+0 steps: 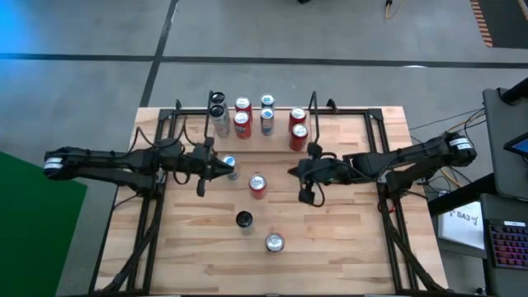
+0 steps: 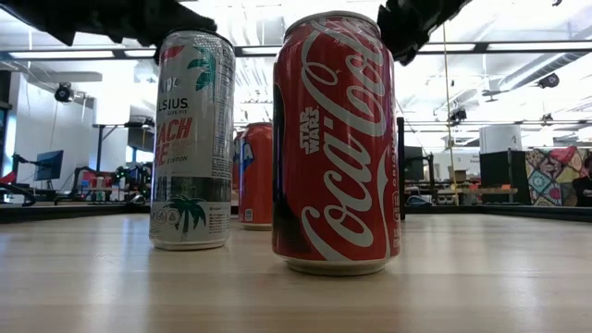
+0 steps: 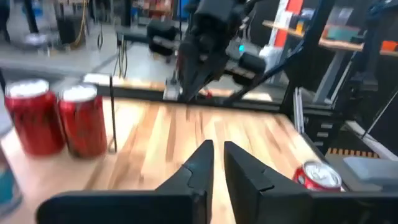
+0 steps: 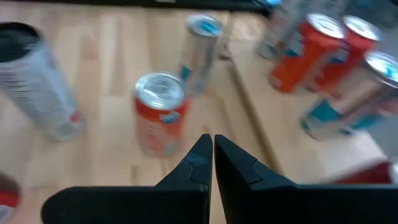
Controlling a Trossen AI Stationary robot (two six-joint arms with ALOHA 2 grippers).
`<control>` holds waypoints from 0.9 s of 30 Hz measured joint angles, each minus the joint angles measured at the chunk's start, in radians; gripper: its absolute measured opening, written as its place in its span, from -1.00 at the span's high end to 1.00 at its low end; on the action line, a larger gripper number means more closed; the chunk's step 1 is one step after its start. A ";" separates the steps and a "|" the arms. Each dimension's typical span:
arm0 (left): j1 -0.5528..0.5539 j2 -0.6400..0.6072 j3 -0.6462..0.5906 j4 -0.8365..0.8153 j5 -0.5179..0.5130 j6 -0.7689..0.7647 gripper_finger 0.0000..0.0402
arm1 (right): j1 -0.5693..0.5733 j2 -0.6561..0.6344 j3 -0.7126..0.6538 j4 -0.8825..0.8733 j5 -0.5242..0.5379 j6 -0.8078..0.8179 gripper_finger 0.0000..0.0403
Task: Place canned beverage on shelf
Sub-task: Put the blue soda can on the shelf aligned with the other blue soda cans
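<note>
The shelf (image 1: 313,106), a raised light-wood board with black rods at its sides, stands at the table's far middle with several red and silver cans standing on it. Loose cans stand upright on the table: a blue-topped slim can (image 1: 230,165), a red can (image 1: 258,185), a black-topped can (image 1: 244,219) and a second red can (image 1: 274,242). My left gripper (image 1: 221,170) hovers just left of the blue-topped can, shut and empty, pointing toward the table's right (image 3: 217,163). My right gripper (image 1: 295,172) hovers right of the farther red can (image 4: 160,112), shut and empty (image 4: 212,152), pointing left.
Larger black side frames (image 1: 157,157) run along the table's left and right sides (image 1: 381,157). In the low view a tall silver can (image 2: 191,139) and a red cola can (image 2: 338,139) stand close to the camera. Bare wood lies at the near left and near right.
</note>
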 joint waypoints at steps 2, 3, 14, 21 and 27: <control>0.000 0.001 0.014 -0.060 -0.012 -0.005 0.81 | -0.001 -0.002 -0.046 0.089 -0.051 -0.022 0.96; 0.000 0.001 0.018 -0.091 -0.030 -0.004 0.76 | -0.001 -0.002 -0.063 0.117 -0.071 -0.034 0.96; 0.000 0.016 0.018 -0.275 -0.319 0.107 -0.12 | -0.002 -0.002 -0.115 0.238 -0.068 -0.046 0.96; 0.002 0.066 0.017 -0.296 -0.324 0.076 -0.56 | -0.003 -0.002 -0.115 0.238 -0.068 -0.055 0.96; 0.002 0.126 0.016 -0.296 -0.387 0.082 -0.71 | -0.004 -0.002 -0.115 0.238 -0.068 -0.050 0.96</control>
